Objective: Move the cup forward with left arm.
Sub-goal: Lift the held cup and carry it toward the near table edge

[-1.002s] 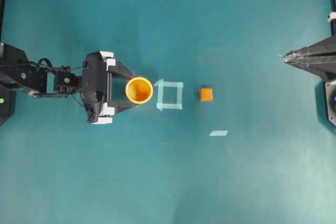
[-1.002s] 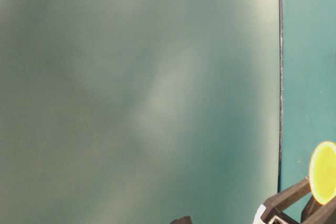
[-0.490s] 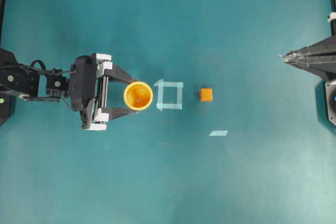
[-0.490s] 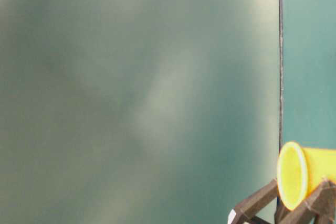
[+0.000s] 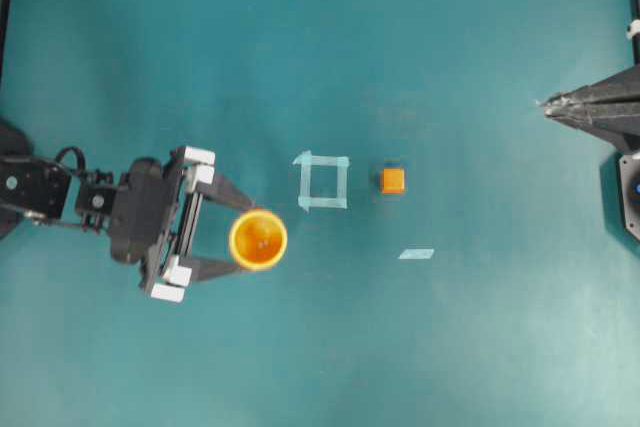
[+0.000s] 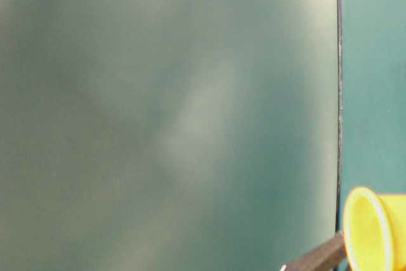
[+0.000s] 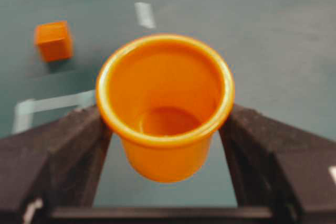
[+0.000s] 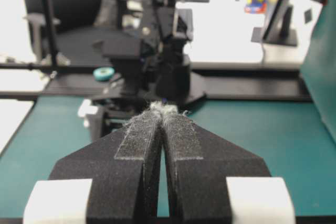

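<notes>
The yellow-orange cup [image 5: 258,239] sits upright between the two black fingers of my left gripper [image 5: 246,238], which is shut on its sides. It is left of and below the tape square in the overhead view. In the left wrist view the cup [image 7: 165,103] fills the space between the fingers [image 7: 63,150], and its base appears to hang clear of the mat. The table-level view catches the cup [image 6: 374,230] at the lower right corner. My right gripper [image 5: 546,105] rests at the right edge with its fingertips [image 8: 157,116] pressed together on nothing.
A pale tape square [image 5: 323,181] marks the mat at centre. A small orange cube [image 5: 393,180] stands just right of it, and a short tape strip [image 5: 416,254] lies below the cube. Teal mat [image 5: 320,47] stretches all round.
My left arm has carried the cup away from the tape square's left side, toward the bottom of the overhead view and slightly left. The right arm has not moved.
</notes>
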